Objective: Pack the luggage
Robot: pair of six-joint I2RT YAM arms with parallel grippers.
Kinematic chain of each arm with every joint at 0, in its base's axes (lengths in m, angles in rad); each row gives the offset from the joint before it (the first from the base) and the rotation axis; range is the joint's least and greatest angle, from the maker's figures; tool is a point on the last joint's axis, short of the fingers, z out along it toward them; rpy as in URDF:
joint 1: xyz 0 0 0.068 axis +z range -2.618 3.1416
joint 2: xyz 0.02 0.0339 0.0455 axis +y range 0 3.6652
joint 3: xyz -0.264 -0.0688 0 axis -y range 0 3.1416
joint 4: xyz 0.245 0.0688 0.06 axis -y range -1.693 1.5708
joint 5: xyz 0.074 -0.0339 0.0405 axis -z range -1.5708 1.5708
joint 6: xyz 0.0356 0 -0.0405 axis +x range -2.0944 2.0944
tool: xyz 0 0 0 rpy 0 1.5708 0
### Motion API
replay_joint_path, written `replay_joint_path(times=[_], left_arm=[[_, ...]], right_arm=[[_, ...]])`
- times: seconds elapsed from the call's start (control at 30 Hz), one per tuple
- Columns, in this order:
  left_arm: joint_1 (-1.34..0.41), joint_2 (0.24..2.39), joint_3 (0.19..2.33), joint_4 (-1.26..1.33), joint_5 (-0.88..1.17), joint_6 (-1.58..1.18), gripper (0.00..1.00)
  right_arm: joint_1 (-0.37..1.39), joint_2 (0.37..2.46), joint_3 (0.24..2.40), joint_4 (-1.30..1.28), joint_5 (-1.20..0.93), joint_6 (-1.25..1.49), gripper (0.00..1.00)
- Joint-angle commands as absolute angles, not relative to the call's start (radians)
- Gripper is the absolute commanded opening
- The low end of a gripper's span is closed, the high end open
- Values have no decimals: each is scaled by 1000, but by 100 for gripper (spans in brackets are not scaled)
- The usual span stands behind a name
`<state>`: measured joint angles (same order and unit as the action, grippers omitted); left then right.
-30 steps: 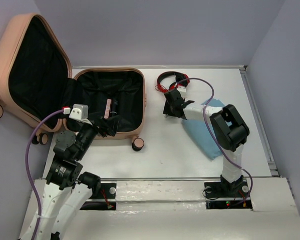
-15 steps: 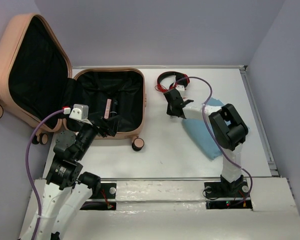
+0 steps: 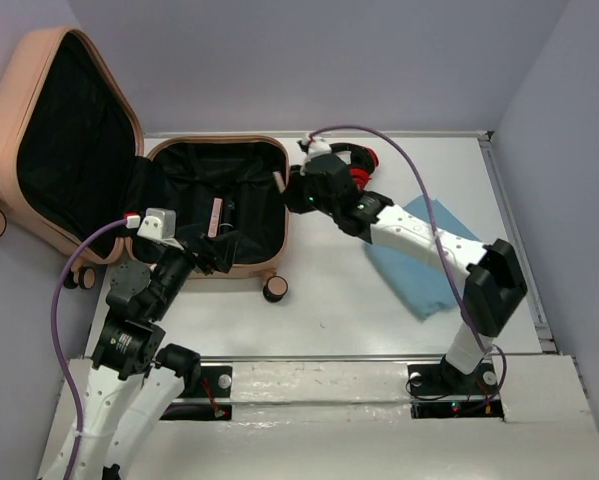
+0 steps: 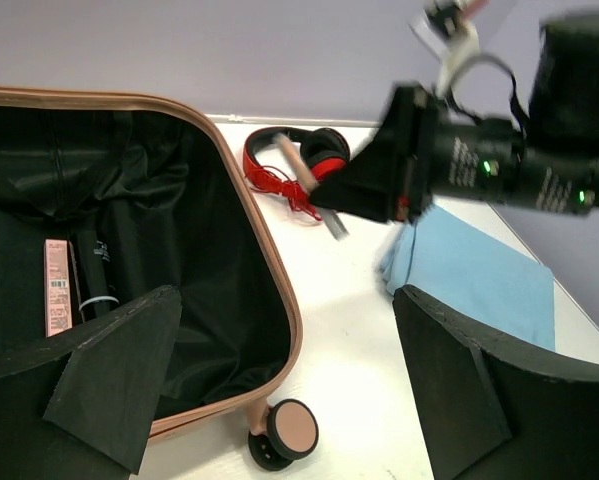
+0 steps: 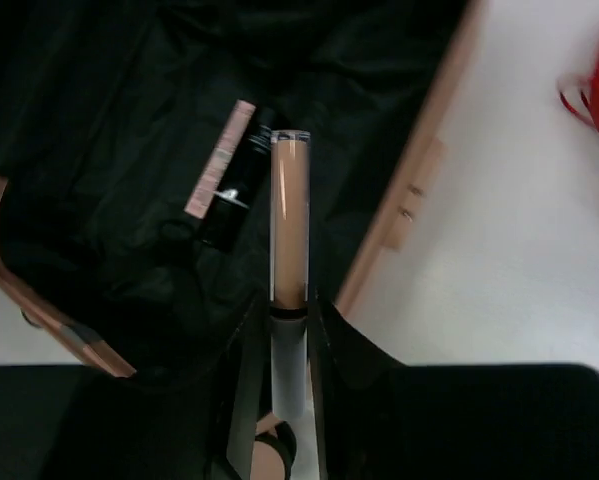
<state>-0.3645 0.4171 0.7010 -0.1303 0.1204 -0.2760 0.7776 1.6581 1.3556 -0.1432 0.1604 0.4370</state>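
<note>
Right gripper (image 5: pixel 287 312): clamps a slim peach tube (image 5: pixel 288 215) end-on, long axis pointing into the open luggage (image 3: pixel 284 238) at upper left of top view, tip over its black lining (image 5: pixel 119 110).

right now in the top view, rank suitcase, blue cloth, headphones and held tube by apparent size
1. suitcase
2. blue cloth
3. headphones, partly hidden
4. tube in the right gripper
</note>
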Motion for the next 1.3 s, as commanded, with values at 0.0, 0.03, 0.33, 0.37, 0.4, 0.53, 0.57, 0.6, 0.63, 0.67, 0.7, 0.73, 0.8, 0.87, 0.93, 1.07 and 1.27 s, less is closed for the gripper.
replay_joint_path(times=[0.0, 0.03, 0.33, 0.37, 0.4, 0.53, 0.57, 0.6, 0.63, 0.67, 0.7, 0.73, 0.8, 0.87, 0.93, 1.07, 1.27], left_arm=[[-360, 416, 715, -78, 132, -281, 99], [-360, 414, 716, -81, 126, -279, 99], [-388, 399, 721, -87, 118, -272, 99], [-391, 399, 721, -87, 120, -270, 99], [-393, 400, 721, -87, 120, -270, 99], [-393, 400, 723, -90, 111, -267, 99], [-393, 402, 723, -94, 107, -267, 99], [-393, 403, 724, -94, 104, -267, 99], [-393, 406, 724, -95, 104, -265, 99], [-393, 411, 726, -95, 106, -264, 99], [-393, 413, 724, -95, 106, -264, 99], [-393, 416, 724, -95, 107, -264, 99], [-393, 420, 724, -94, 109, -264, 99], [-393, 423, 726, -92, 109, -264, 99], [-391, 426, 724, -92, 107, -264, 99], [-380, 434, 723, -89, 112, -264, 99], [-368, 440, 721, -83, 120, -267, 99]], right_arm=[[824, 1840, 1664, -127, -54, 374, 62], [824, 1861, 1692, -144, -32, 364, 72], [557, 1919, 1765, -303, -100, 183, 69], [546, 1946, 1808, -343, -94, 155, 69], [535, 2018, 1859, -380, -87, 97, 69], [485, 2223, 2194, -579, -57, -32, 69], [485, 2264, 2250, -606, -29, -44, 69], [471, 2299, 2294, -626, -20, -55, 69], [471, 2362, 2368, -656, -24, -81, 69], [462, 2390, 2399, -670, -28, -95, 70], [462, 2416, 2420, -679, -28, -107, 70], [462, 2439, 2436, -684, -28, -120, 71], [462, 2502, 2457, -696, -37, -140, 72], [462, 2535, 2461, -698, -44, -144, 72], [462, 2574, 2444, -696, -38, -147, 71], [462, 2592, 2396, -663, 9, -143, 49], [462, 2398, 2206, -436, 101, -86, 7]])
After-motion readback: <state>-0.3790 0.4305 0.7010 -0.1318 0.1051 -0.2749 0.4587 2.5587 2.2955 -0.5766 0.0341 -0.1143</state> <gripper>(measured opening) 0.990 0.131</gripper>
